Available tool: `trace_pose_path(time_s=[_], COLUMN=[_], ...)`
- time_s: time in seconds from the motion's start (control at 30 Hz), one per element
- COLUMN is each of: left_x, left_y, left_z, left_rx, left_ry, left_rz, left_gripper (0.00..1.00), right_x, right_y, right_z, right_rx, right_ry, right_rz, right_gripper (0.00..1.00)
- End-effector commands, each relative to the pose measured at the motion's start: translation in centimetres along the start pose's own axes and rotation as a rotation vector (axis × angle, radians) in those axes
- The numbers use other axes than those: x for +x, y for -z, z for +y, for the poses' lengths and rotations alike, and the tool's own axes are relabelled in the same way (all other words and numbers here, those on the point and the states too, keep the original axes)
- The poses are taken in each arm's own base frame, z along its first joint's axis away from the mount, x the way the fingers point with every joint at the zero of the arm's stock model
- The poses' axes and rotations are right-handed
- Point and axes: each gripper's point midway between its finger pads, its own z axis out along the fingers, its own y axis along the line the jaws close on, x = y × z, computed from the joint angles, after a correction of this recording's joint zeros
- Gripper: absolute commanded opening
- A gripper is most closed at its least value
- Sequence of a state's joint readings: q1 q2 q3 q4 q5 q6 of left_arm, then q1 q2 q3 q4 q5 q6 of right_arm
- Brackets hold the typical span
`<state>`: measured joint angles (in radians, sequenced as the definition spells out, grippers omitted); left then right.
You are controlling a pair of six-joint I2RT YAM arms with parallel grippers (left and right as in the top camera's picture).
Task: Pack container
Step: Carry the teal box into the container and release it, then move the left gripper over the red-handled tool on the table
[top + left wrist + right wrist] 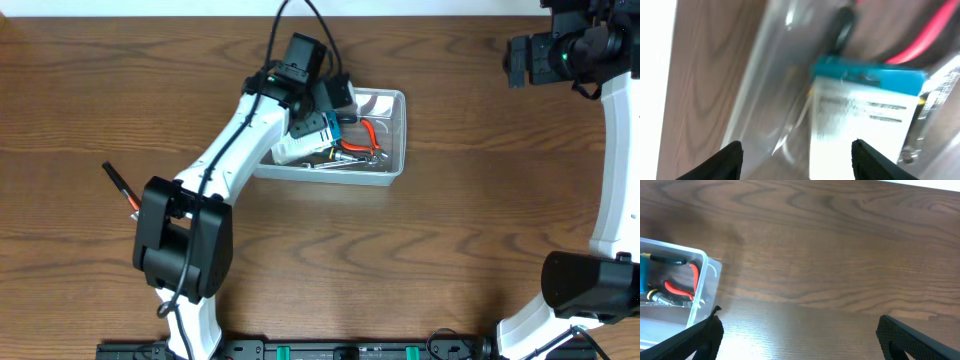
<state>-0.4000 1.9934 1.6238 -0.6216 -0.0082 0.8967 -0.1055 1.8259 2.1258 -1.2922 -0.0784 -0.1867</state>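
- Overhead view: the container (392, 172), a clear low-walled bin, sits on the brown wooden table (480, 230) a little above and left of the middle.
- The left arm reaches across from the lower left, and the left claw (328, 112) hangs over the bin's left part, hiding some of its rim.
- Inside the bin lie a blue-and-white box (300, 146) at the left, red-handled pliers (368, 136) at the right, and some metal tools along the near wall that are too small to name.
- A thin black tool with an orange tip (120, 186) lies on the table well to the left of the bin.
- The right claw (516, 60) is at the upper right, well apart from the container and outside it.
- Left wrist view, which is blurred: the left claw (797, 152) is partly open, with its dark fingertips (732, 157) at the bottom edge.
- The box (862, 115) lies below and ahead of it, inside the container (765, 75). A red pliers handle (930, 35) lies beyond the box.
- I cannot tell whether either finger touches the box.
- Right wrist view: the right claw (800, 340) is spread wide with only bare table between its fingers.
- The container (704, 282) shows at the left edge, off to the side of the left finger. The pliers (677, 288) are visible through its open top.
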Motion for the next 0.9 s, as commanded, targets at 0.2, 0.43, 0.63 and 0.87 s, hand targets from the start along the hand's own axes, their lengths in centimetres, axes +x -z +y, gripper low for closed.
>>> trace_pose_path(time_s=[0.2, 0.43, 0.63, 0.87], left_x=[1.7, 4.9, 13.5, 24.5], left_y=[2.7, 13.7, 24.8, 28.8], left_z=[0.1, 4.1, 6.3, 4.5], left_rx=[-0.029, -0.242, -0.415, -0.51], left_ry=[0.159, 0.659, 1.082, 1.639], left_rz=[0.079, 0.027, -0.047, 0.057], left_gripper=[0.57, 0.83, 0.98, 0.98], right_x=[0.0, 0.1, 0.1, 0.0], right_y=[0.3, 0.3, 0.3, 0.3], right_z=[-0.1, -0.1, -0.1, -0.1], right_rx=[-0.004, -0.004, -0.004, -0.005], right_ry=[-0.022, -0.022, -0.022, -0.022], right_rz=[-0.005, -0.005, -0.005, -0.005], right_gripper=[0.99, 0.99, 0.99, 0.99])
